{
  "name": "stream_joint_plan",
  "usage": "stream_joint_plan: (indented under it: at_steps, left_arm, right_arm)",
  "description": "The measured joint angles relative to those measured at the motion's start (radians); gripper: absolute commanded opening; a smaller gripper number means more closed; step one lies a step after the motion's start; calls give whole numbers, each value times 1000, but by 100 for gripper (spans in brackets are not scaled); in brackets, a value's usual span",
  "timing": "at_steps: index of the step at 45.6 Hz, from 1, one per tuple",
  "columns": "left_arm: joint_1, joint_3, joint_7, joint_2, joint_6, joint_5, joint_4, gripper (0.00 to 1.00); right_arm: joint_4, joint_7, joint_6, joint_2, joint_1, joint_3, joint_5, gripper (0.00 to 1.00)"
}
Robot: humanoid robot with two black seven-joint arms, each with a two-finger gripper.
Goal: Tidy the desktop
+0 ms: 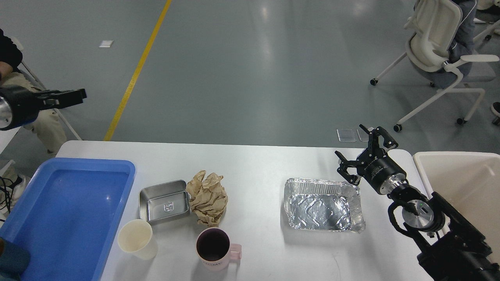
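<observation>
The white desktop (258, 164) holds an empty foil tray (322, 205), a small steel tin (164, 201), a crumpled brown paper (208, 197), a cream paper cup (136, 238) and a pink mug (214, 244). My right gripper (350, 141) is open and empty. It hovers just past the foil tray's far right corner. My left gripper (66, 97) is raised at the far left, above and beyond the table. It is dark and seen side-on, so its fingers cannot be told apart.
A blue plastic tray (23, 183) lies on the table's left end. A cream bin (461, 160) stands off the right end. A seated person (27, 113) is at the far left, and a white chair (437, 50) is at the far right.
</observation>
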Motion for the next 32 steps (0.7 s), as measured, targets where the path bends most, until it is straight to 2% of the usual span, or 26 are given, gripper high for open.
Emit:
stream_joint_plan:
  at_steps: [7,12,16,24,27,32]
  left_arm:
    - [-86,56,20,-140,-183,93,-183,93]
    - [-102,81,59,-269,-285,144,-232,93]
    - [-105,89,113,-376,-353,165,-237,93]
    - [-93,92,284,-533,-472,169,-229,93]
    - [-84,93,316,-553,-485,168,-218,93]
    - [-61,94,325,-567,-497,165,-211,93]
  right_arm:
    - [1,0,1,10,8,1,0,100]
    - [2,0,1,10,14,3,1,100]
    - [2,0,1,8,14,4,2,100]
    - [4,1,8,-3,14,11,2,100]
    - [4,1,10,-8,13,12,2,100]
    - [4,1,13,-10,11,13,3,100]
